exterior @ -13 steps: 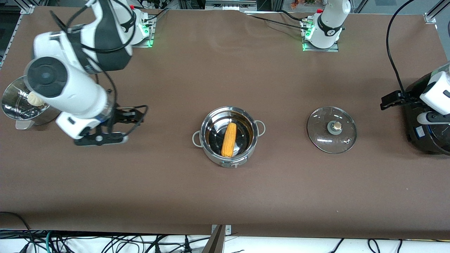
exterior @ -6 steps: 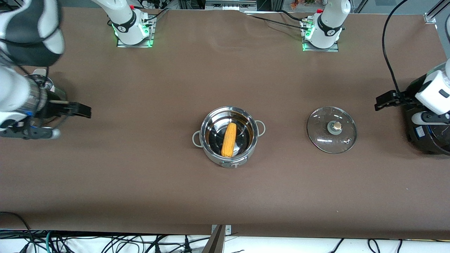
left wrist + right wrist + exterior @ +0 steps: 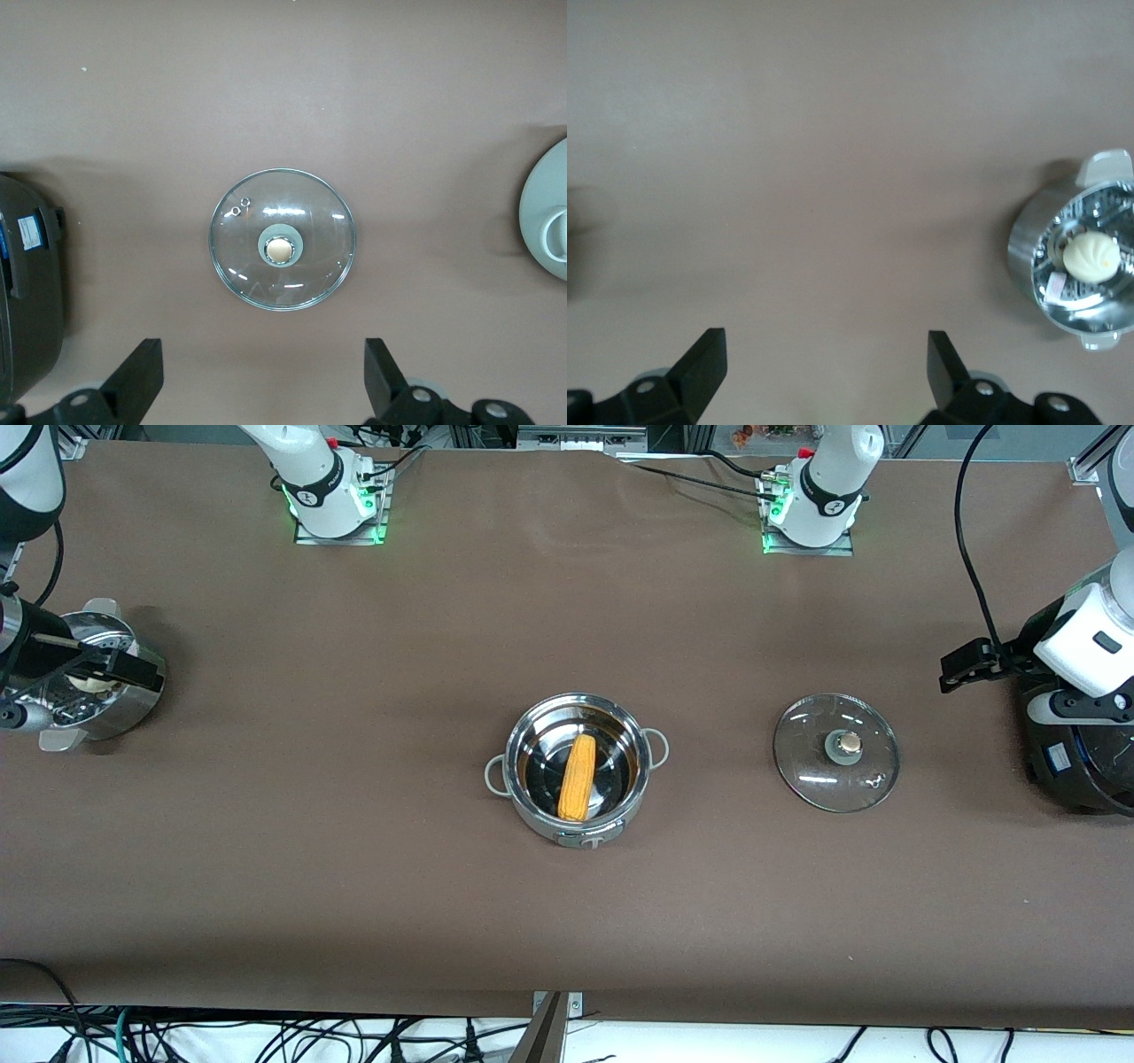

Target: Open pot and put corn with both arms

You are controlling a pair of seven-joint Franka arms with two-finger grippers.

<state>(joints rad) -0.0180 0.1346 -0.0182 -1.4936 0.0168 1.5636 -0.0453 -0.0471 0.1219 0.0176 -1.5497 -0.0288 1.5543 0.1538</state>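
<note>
The steel pot (image 3: 539, 824) stands open in the middle of the table. The yellow corn (image 3: 578, 778) lies inside it. The glass lid (image 3: 811, 771) with its tan knob (image 3: 849, 742) lies flat on the table beside the pot, toward the left arm's end; it also shows in the left wrist view (image 3: 244, 266). My left gripper (image 3: 964, 666) is open and empty, in the air between the lid and the black cooker; it shows in its wrist view too (image 3: 263, 381). My right gripper (image 3: 133, 670) is open and empty over the steamer basket, and shows in its wrist view (image 3: 826, 372).
A steel steamer basket (image 3: 124, 710) with a white bun (image 3: 84, 684) stands at the right arm's end; the right wrist view shows it (image 3: 1028, 239) too. A large black cooker (image 3: 1076, 779) stands at the left arm's end.
The right arm has swung away from the table's middle toward its own end and now hangs over the steamer basket. The left gripper has drifted slightly away from the front camera. Pot, corn and lid are unmoved.
</note>
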